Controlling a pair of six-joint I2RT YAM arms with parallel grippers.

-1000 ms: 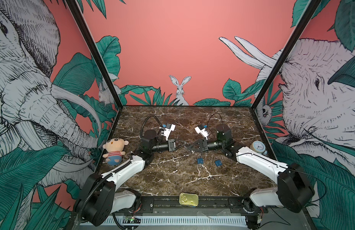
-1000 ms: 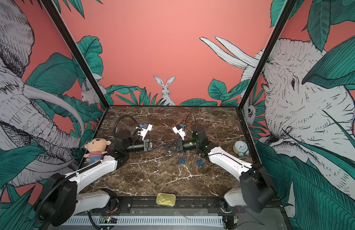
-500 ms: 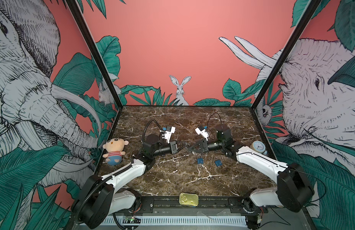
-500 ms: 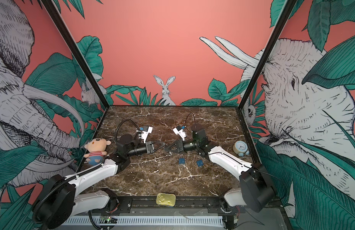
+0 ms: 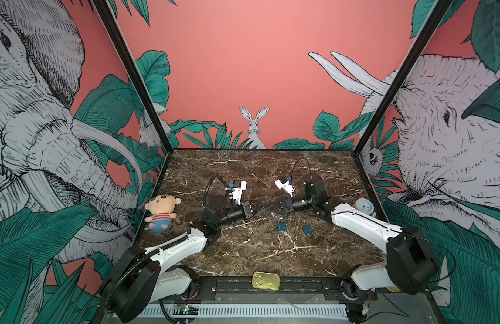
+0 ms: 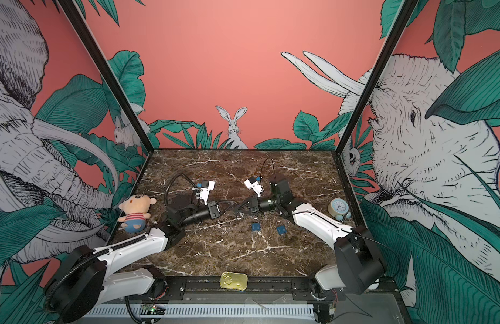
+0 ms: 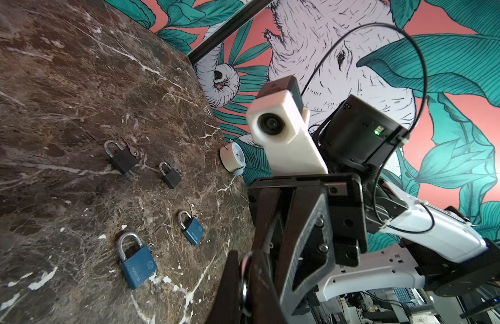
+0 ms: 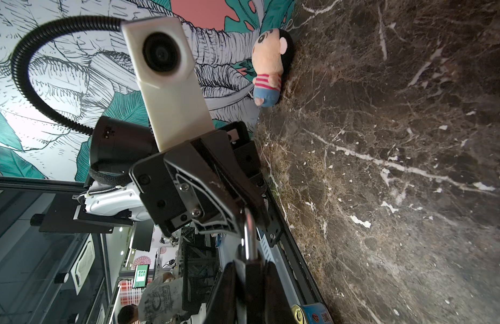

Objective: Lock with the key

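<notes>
Both grippers meet tip to tip above the middle of the marble table (image 5: 243, 252). My right gripper (image 8: 248, 269) is shut on the dark body of a small padlock (image 8: 253, 276). Its silver shackle (image 8: 250, 238) sticks out toward the left arm. My left gripper (image 7: 246, 269) is shut on that shackle (image 7: 244, 280), seen edge-on between its jaws. In both top views the left gripper (image 5: 261, 206) (image 6: 231, 204) and right gripper (image 5: 267, 209) (image 6: 237, 209) touch; the padlock is hidden between them. A small key (image 7: 134, 152) lies beside a black padlock (image 7: 122, 161) on the table.
Two blue padlocks (image 5: 281, 225) (image 5: 307, 229) lie just in front of the grippers, and two black ones lie further on. A plush doll (image 5: 160, 213) sits at the left wall, a small clock (image 5: 363, 206) at the right wall, a tin can (image 5: 265, 280) on the front rail.
My left gripper has shifted slightly right and toward the front, closing in on the right gripper. The left elbow has swung slightly outward. The right arm has barely moved.
</notes>
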